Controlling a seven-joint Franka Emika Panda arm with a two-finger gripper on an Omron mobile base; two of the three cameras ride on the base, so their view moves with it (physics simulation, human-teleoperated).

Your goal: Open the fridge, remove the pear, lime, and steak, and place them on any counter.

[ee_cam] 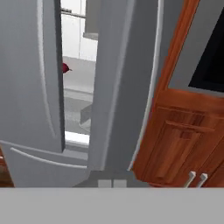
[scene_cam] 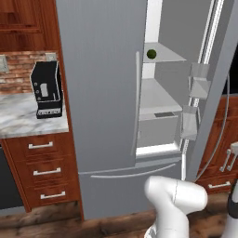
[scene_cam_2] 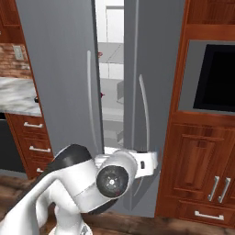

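Kitchen fixtures
A black coffee machine (scene_cam: 46,88) stands before a brick wall (scene_cam: 18,74); a dark oven (scene_cam_2: 215,78) sits in wood cabinets (scene_cam_2: 197,174).

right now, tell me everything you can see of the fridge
The fridge is a tall, plain grey appliance with long thin curved handles, standing between wood cabinets. Its right door is swung partly open and carries clear door bins; the left door is shut, as is the drawer front below. The interior is white with grey shelves. A lime sits on an upper shelf, and a dark red pear shows through the gap.
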